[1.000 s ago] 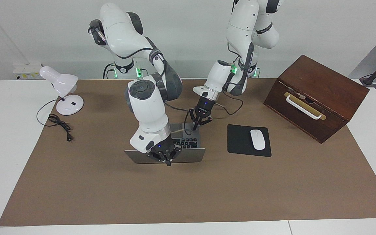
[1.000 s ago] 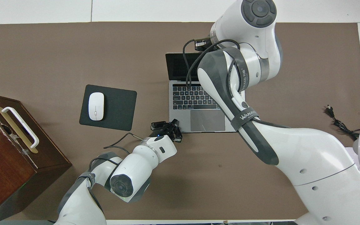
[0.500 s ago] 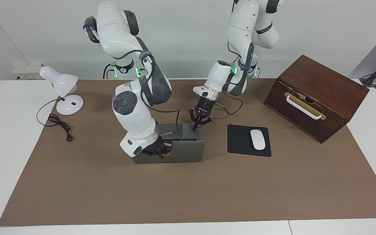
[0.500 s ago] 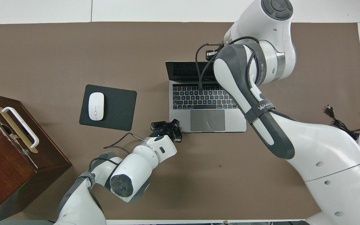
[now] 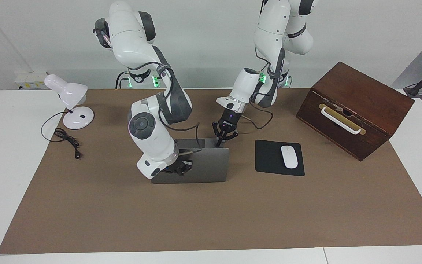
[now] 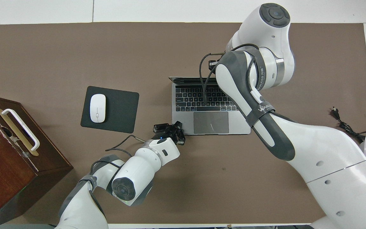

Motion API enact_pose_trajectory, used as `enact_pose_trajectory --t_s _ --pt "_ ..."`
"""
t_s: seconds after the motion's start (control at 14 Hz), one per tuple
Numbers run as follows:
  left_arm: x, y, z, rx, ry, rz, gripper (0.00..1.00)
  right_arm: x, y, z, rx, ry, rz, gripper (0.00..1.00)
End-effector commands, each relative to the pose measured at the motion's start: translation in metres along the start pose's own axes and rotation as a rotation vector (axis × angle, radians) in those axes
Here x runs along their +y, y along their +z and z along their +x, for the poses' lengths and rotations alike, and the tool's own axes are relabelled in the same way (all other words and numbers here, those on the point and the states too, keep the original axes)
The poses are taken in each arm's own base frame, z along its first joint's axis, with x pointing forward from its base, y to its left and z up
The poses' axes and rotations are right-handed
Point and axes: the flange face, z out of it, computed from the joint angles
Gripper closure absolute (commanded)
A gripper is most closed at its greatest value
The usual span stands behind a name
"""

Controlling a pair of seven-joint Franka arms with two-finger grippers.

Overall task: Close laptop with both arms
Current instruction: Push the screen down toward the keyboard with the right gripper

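A robotics lab was indicated by two white arms (image 5: pixel 152 110) mounted at a brown-covered tabletop (image 5: pixel 211 212) against bare walls.

We see the laptop (image 5: pixel 203 165) on the brown table (image 5: pixel 211 212), lid about upright behind its keyboard, our right gripper (image 5: pixel 180 168) pressing the lid's back, jaws shut, our left gripper (image 5: pixel 221 140) shut at the laptop's robot-side corner, mouse pad (image 5: pixel 269 158) beside.

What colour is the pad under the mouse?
Black; the pad shows best in the overhead view.
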Motion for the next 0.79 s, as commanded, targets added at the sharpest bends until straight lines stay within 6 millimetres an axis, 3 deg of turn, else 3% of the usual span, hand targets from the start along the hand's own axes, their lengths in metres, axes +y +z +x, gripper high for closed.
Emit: enact_pose_trajectory --t_s 0.0,0.71 --pt "-0.016 0.026 -0.031 -0.081 0.018 0.027 1.00 0.001 0.016 -0.015 -0.052 0.008 0.015 1.00" --pt "-0.017 0.027 -0.031 -0.081 0.014 0.029 1.00 0.008 0.040 -0.017 -0.076 0.042 0.027 1.00"
